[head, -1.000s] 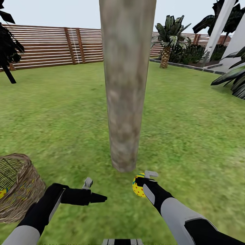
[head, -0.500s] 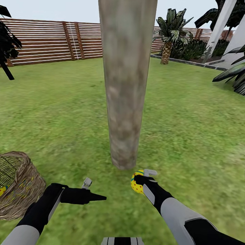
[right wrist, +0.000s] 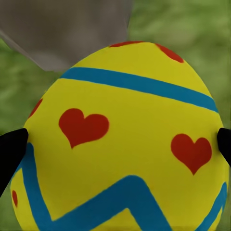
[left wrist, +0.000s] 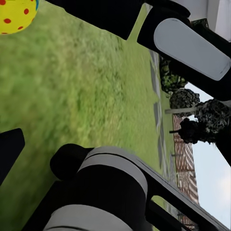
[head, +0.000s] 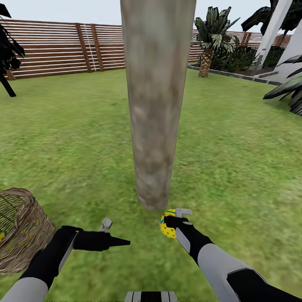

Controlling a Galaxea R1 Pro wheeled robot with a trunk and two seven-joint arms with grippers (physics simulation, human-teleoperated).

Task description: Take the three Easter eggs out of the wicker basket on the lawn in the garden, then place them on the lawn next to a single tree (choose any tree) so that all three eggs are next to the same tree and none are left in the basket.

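The tree (head: 154, 126) shows as a thick grey-brown trunk rising from the lawn (head: 235, 159) straight ahead. My right gripper (head: 170, 222) is shut on a yellow Easter egg (head: 167, 225) (right wrist: 120, 144) with red marks and blue bands, held low just in front of the trunk's base. The same egg (left wrist: 17, 13) appears in the left wrist view. My left gripper (head: 124, 241) (left wrist: 115, 151) hovers open and holds nothing, left of the egg and low over the grass. At the lower left stands the wicker basket (head: 25, 239); its inside is mostly hidden.
A slatted wooden fence (head: 63, 48) closes the far side of the lawn. A short palm (head: 206, 50) and dark shrubs stand at the back right beside a white wall (head: 293, 46). A black conifer (head: 7, 54) is at the far left.
The whole view has shifted slightly. My right gripper with the egg has edged a little closer to the trunk's base. The left arm has barely moved.
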